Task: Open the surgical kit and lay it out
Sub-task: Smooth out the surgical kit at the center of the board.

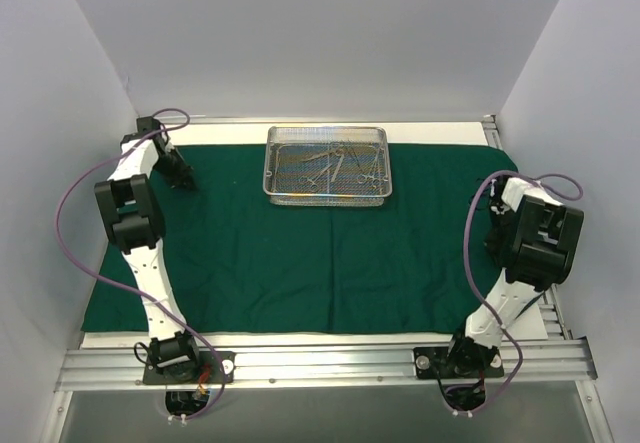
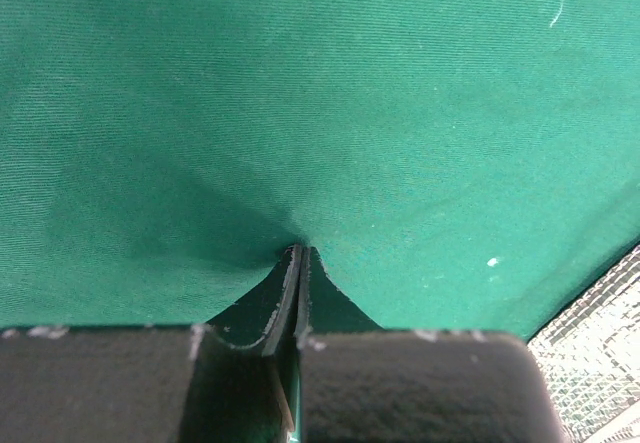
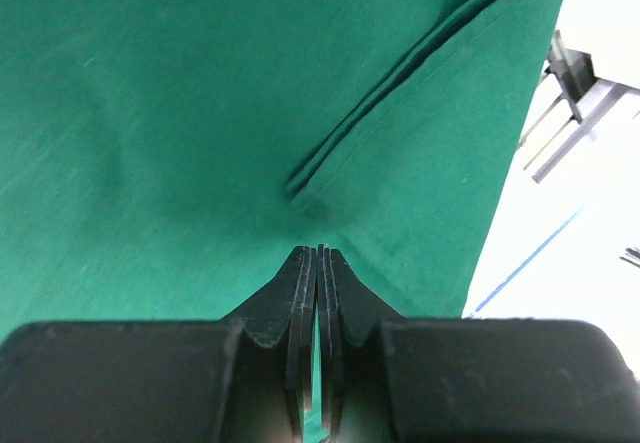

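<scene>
The dark green cloth lies spread flat over the table. The silver wire-mesh tray stands on its far middle and holds several slim steel instruments. My left gripper is at the cloth's far left. In the left wrist view it is shut, pinching a pucker of the cloth, and the tray's mesh shows at the lower right. My right gripper is at the cloth's right edge. In the right wrist view it is shut on the cloth, just behind a folded hem.
White walls enclose the table on the left, the back and the right. A metal rail runs along the near edge by the arm bases. Bare white table and a metal frame lie beyond the cloth's right edge.
</scene>
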You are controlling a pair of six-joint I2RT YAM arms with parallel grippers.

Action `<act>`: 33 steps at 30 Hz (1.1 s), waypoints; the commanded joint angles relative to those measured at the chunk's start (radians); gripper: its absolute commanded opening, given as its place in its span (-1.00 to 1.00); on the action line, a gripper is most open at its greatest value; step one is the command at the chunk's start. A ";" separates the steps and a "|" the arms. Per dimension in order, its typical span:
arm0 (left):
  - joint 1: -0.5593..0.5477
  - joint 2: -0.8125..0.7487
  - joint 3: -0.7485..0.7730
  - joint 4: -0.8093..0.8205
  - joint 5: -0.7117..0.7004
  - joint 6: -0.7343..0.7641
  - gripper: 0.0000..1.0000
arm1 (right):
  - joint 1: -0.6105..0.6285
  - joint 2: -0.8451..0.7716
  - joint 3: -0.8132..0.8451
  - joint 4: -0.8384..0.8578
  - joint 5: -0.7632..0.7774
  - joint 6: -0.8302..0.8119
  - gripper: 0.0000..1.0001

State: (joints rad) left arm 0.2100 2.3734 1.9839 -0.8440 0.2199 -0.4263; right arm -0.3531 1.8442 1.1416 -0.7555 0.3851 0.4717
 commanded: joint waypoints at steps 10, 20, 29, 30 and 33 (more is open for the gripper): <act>0.011 0.109 0.010 -0.024 -0.037 -0.003 -0.95 | -0.073 0.144 0.003 -0.067 0.170 0.077 -1.00; 0.014 0.142 0.029 -0.030 -0.017 -0.028 -0.95 | -0.182 0.167 0.092 -0.423 0.520 0.504 -1.00; 0.022 0.176 0.087 -0.056 0.013 -0.016 -0.95 | -0.105 0.083 0.157 -0.404 0.497 0.415 -1.00; 0.022 0.172 0.090 -0.061 0.013 -0.015 -0.95 | -0.062 0.075 0.164 -0.387 0.498 0.386 -1.00; 0.026 0.167 0.093 -0.058 0.012 -0.015 -0.95 | 0.044 0.079 0.179 -0.326 0.489 0.300 -1.00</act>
State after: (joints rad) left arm 0.2340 2.4508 2.0949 -0.9142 0.3164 -0.4671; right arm -0.4137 1.9831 1.2808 -1.0962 0.8505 0.8295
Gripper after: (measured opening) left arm 0.032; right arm 0.027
